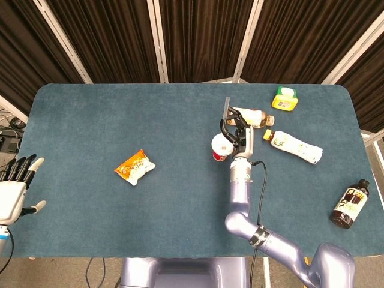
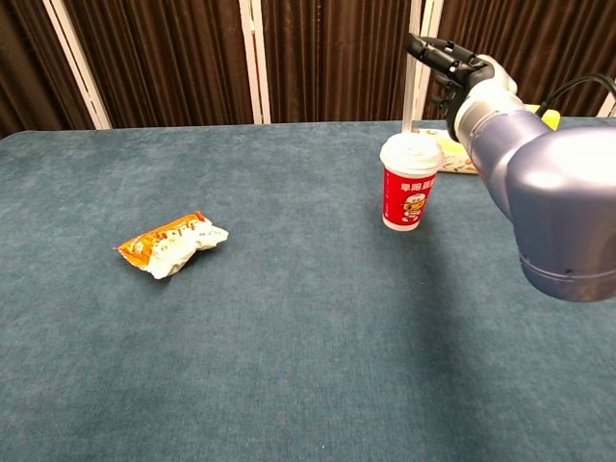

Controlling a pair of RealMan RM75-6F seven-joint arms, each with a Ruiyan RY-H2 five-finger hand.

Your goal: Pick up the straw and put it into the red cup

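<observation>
The right hand [image 1: 235,133] pinches the straw [image 1: 227,108] in its curled fingers, and it hangs just above and behind the red cup [image 1: 221,147]. The straw stands almost straight up and down, with its top poking out above the hand. Its bottom end shows below the hand, but I cannot tell if the tip is over the cup's mouth or already touching the white lid. The cup sits right under the hand, a tiny bit toward the robot's left. So the next move should be mostly straight down. The left hand [image 1: 15,186] is far away at the table edge, fingers spread, holding nothing.
</observation>
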